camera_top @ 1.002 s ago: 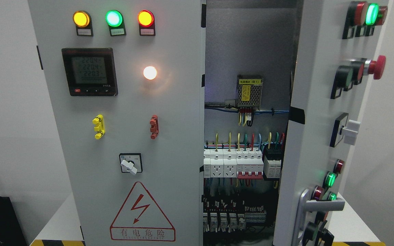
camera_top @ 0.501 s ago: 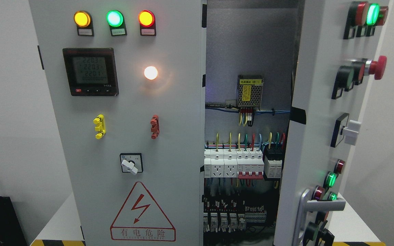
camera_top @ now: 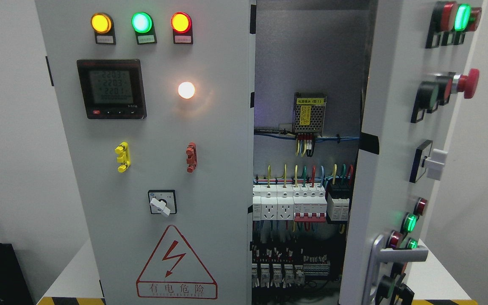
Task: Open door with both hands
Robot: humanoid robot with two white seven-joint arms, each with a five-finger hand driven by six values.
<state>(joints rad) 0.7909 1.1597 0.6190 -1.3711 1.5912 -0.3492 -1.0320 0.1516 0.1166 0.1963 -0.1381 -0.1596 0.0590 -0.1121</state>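
Biggest thing in front of me is the electrical cabinet (camera_top: 159, 190), filling most of the view from 9 o'clock across to 3. Its left door (camera_top: 210, 127) sits shut, while the right door (camera_top: 390, 169), the one I care about, is swung out toward me at 3 o'clock, open far enough that the wiring bay (camera_top: 303, 178) shows between the two, with breakers (camera_top: 288, 205) at about 5 o'clock of centre and a small power supply (camera_top: 309, 113) above them. Compared with a second ago, pretty much nothing has moved: the door stands at the same angle and only the meter (camera_top: 112, 89) at 10 o'clock has ticked its digits. So I'd call the swing not yet begun, and the job only just starting. The silver lever handle (camera_top: 398, 254) is down at 4 o'clock on that open door, untouched right now. Neither of my hands is in shot, so I can't tell whether my fingers are open or curled. The white counter (camera_top: 72, 271) peeks out at 7 o'clock under the cabinet.
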